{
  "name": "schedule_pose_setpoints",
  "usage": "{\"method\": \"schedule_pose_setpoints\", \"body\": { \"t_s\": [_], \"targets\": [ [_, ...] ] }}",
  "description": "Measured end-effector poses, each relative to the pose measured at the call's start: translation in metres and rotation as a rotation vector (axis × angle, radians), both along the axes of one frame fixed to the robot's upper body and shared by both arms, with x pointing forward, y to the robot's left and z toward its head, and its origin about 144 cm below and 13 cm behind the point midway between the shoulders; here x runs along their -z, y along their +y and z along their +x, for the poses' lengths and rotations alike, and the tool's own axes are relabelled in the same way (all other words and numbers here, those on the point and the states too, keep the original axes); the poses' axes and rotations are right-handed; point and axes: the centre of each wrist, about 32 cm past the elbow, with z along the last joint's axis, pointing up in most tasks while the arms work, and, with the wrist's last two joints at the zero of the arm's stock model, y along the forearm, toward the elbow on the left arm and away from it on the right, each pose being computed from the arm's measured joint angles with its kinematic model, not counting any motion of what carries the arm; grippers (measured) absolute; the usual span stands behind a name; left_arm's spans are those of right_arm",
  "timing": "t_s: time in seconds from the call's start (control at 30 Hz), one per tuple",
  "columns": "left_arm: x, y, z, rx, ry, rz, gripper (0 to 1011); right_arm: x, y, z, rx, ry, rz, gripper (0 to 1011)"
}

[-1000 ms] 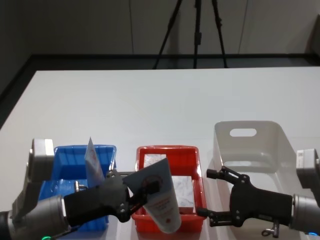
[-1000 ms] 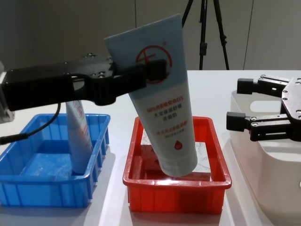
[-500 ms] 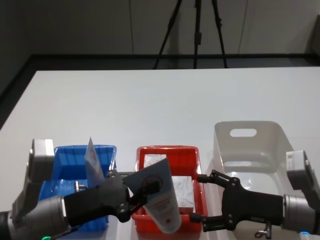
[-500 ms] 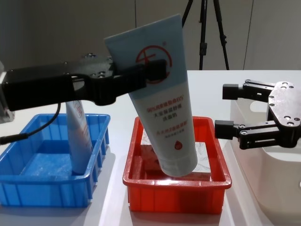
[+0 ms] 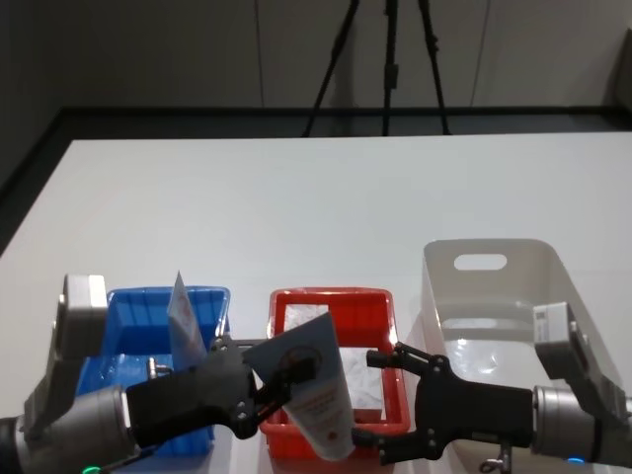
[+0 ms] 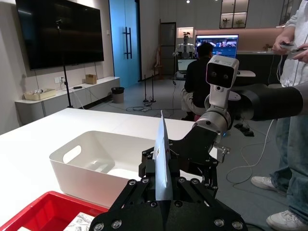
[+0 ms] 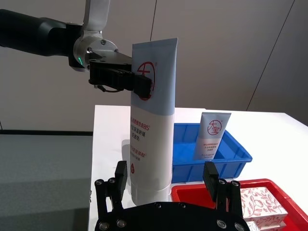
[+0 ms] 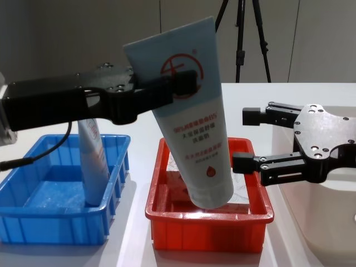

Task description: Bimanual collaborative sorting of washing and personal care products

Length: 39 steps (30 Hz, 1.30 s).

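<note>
A big pale-blue tube (image 8: 189,111) with a red circle logo hangs tilted over the red bin (image 8: 206,214), cap end down. My left gripper (image 8: 178,89) is shut on its upper part. My right gripper (image 8: 243,139) is open just to the right of the tube's lower half, one finger either side of it in the right wrist view (image 7: 165,175). A smaller tube (image 8: 93,161) stands in the blue bin (image 8: 55,228). White boxes with a red leafy pattern (image 5: 360,370) lie in the red bin (image 5: 331,296).
A white bin (image 5: 494,296) sits to the right of the red one, under my right arm. The white table top (image 5: 316,197) stretches far behind the three bins. A black tripod (image 5: 390,59) stands beyond the table's far edge.
My right gripper has moved left from over the white bin to beside the held tube, staying open. The left arm and its tube have not moved.
</note>
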Motion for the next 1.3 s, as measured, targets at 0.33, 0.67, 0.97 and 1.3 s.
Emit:
{"method": "schedule_pose_setpoints", "body": {
  "t_s": [0.33,0.67,0.97,1.3],
  "targets": [
    [0.000,0.000,0.000,0.000,0.000,0.000,164,0.002,0.012,0.005,-0.015,-0.014,0.000,1001],
    [0.000,0.000,0.000,0.000,0.000,0.000,164,0.004,0.023,0.010,-0.030,-0.017,-0.007,1000],
    [0.000,0.000,0.000,0.000,0.000,0.000,164,0.006,0.030,0.017,-0.040,-0.017,-0.016,1001],
    [0.000,0.000,0.000,0.000,0.000,0.000,164,0.007,0.038,0.022,-0.057,-0.015,-0.015,1001]
  ]
}}
